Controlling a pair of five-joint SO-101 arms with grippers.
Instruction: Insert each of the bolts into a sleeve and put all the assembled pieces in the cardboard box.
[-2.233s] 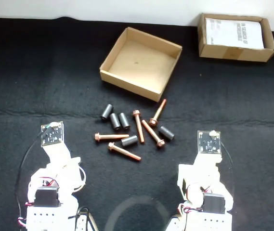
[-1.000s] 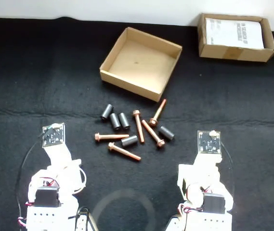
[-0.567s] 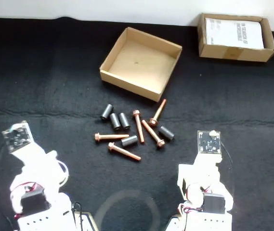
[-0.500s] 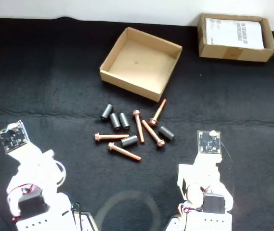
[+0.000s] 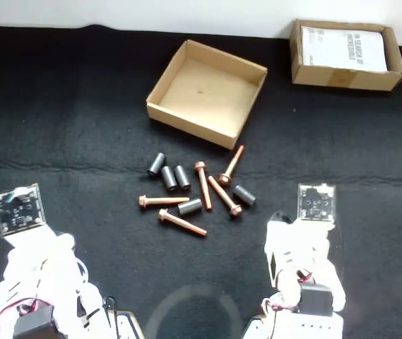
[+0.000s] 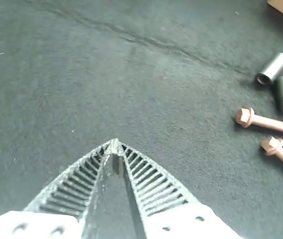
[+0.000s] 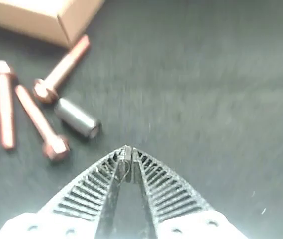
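Observation:
Several copper bolts and dark grey sleeves lie loose in a cluster mid-table, none assembled. The open cardboard box stands behind them with nothing in it. My left gripper is shut with nothing in it, over bare cloth left of the cluster; two sleeves and two bolts lie off to its side. My right gripper is also shut with nothing in it, near the cluster's right side, a short way from a sleeve and a bolt.
A second cardboard box holding a printed sheet sits at the back right. Black cloth covers the table, with a fold line across it behind the cluster. The left arm and right arm stand at the front edge.
The left arm has swung left, away from the cluster. The right arm has shifted slightly forward and right. Bolts, sleeves and boxes have not moved.

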